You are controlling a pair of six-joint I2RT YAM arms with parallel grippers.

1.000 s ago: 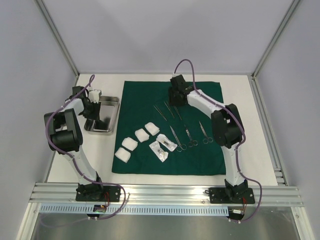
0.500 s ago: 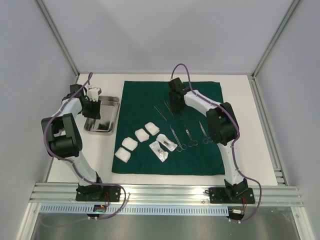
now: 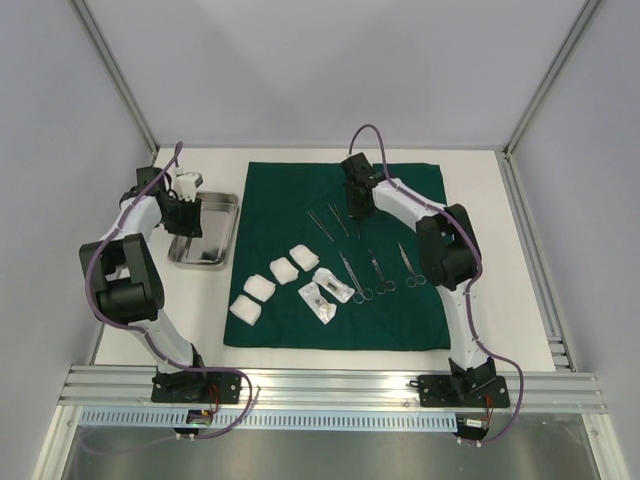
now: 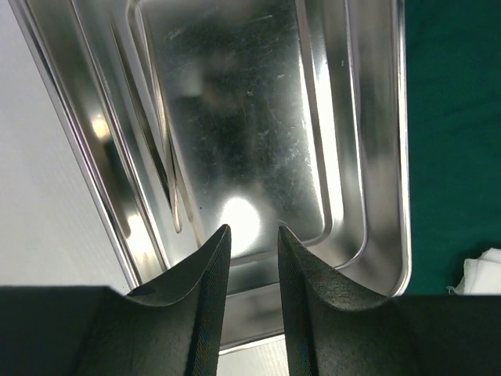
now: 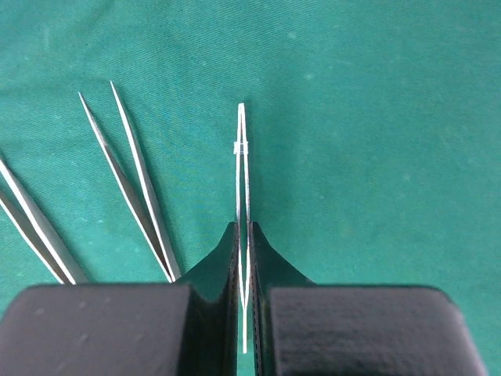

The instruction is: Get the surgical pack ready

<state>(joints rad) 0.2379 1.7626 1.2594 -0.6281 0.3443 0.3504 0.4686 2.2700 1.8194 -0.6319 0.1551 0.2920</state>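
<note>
The dark green cloth (image 3: 400,310) lies spread flat mid-table. On it are slim tweezers and scissors (image 3: 378,271), several white gauze squares (image 3: 284,270) and two small white packets (image 3: 325,291). My right gripper (image 3: 355,207) (image 5: 243,229) is down on the cloth's far part, shut on one pair of tweezers (image 5: 243,157) whose thin tips stick out ahead of the fingers. Two more tweezers (image 5: 129,176) lie just left of it. The shiny steel tray (image 3: 228,205) (image 4: 383,157) sits on the table left of the cloth. My left gripper (image 3: 189,218) (image 4: 254,232) hovers over the tray's near end, open, with nothing between its fingers.
The tray holds a slim metal instrument (image 4: 160,157) along its left wall. A gauze corner (image 4: 484,270) shows at the right edge of the left wrist view. Metal frame posts and grey walls close in the table on both sides and behind.
My right gripper has closed onto the tweezers on the cloth. The left arm has risen slightly over the tray.
</note>
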